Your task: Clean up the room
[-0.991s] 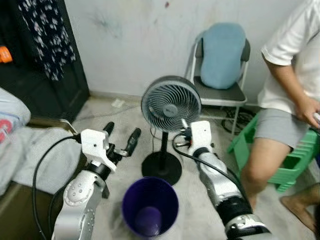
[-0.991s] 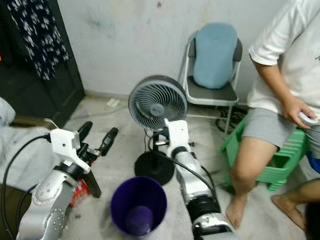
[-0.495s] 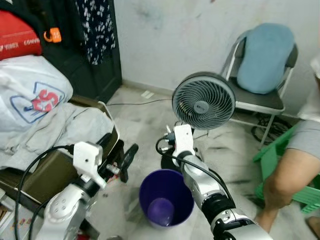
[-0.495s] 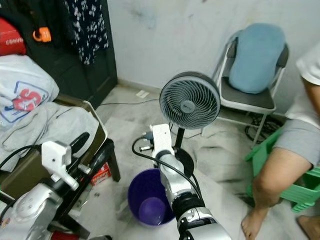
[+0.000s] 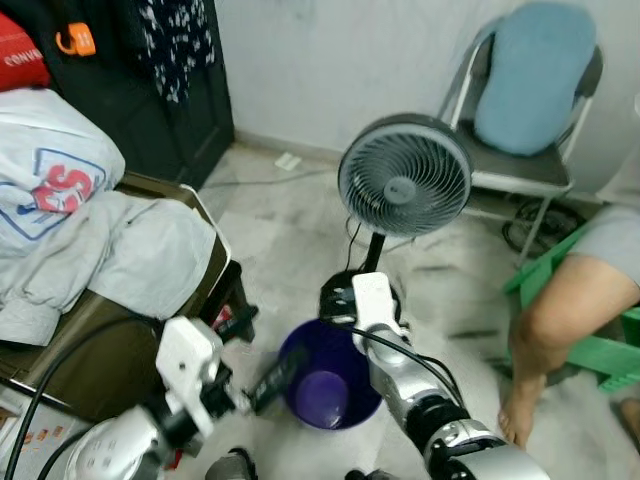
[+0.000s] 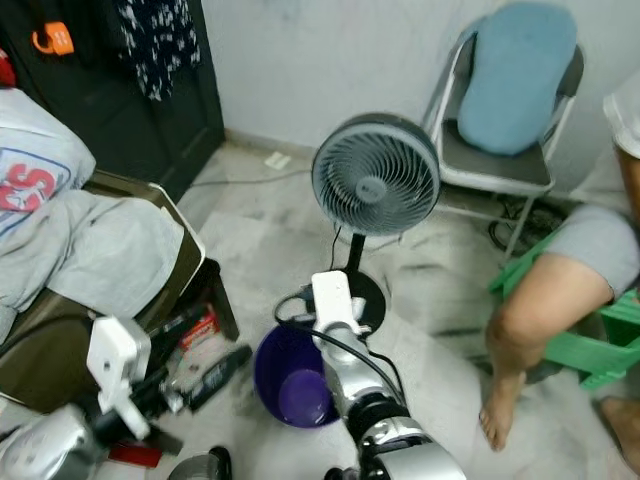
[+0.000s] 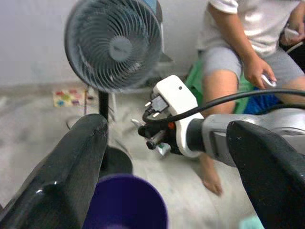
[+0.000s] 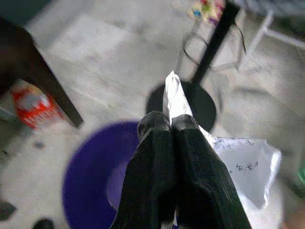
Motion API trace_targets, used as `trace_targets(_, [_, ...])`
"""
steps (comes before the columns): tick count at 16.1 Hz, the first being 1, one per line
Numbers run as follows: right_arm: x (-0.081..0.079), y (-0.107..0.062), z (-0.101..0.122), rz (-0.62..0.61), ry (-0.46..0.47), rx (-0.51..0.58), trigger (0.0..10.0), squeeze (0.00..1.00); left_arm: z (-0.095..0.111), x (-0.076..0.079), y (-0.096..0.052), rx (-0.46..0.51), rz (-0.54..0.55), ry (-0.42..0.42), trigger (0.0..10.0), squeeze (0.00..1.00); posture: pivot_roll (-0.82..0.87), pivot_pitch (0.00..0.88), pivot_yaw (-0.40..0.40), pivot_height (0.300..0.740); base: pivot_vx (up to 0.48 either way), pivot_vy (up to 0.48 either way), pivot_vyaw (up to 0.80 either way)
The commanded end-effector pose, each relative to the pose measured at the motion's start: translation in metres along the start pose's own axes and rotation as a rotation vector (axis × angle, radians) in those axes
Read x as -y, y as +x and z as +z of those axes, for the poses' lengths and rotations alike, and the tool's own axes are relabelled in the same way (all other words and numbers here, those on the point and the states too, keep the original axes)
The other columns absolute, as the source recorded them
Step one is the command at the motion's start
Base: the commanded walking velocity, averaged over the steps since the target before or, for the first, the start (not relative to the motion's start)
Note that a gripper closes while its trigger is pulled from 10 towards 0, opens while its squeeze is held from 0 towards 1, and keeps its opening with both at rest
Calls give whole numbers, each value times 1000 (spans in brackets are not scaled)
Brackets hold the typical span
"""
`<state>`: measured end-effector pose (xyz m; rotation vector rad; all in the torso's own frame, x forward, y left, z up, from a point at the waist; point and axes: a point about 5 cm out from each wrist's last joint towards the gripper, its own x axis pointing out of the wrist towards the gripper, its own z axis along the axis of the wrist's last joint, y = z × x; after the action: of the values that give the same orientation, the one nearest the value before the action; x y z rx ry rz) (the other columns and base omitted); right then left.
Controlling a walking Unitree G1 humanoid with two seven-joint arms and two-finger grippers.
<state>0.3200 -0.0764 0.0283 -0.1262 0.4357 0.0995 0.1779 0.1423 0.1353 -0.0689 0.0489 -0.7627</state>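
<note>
Swinging lower now, the left gripper [image 5: 262, 350] reaches toward the purple bin [image 5: 330, 373] on the floor, fingers spread wide. Over the bin's rim, the right gripper [image 8: 171, 123] has its fingers pinching a white paper [image 8: 238, 169]. Just behind stands the grey fan [image 5: 404, 179].

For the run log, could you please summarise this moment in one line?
right gripper: shut on paper | above purple bin | left gripper: open, beside bin

Home room: clothes pile [image 5: 90, 240], fan [image 5: 404, 180], chair [image 5: 530, 100]
</note>
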Motion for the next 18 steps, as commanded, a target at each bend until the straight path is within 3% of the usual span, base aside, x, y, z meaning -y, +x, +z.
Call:
trace_targets(1, [2,-2,-10,-23,4,-37,10000,0,5,5,-2,3,-22,1,10000,0,109,304,-27,740,0,0,0])
trace_targets(10, [14,-1,-16,-86,18,-62,10000,0,16,10,-19,-45,10,-23,10000,0,150,382,25,740,0,0,0])
trace_targets(18, [-7,-1,11,35,22,112,10000,0,18,9,-21,-68,10,-26,10000,0,147,379,26,740,0,0,0])
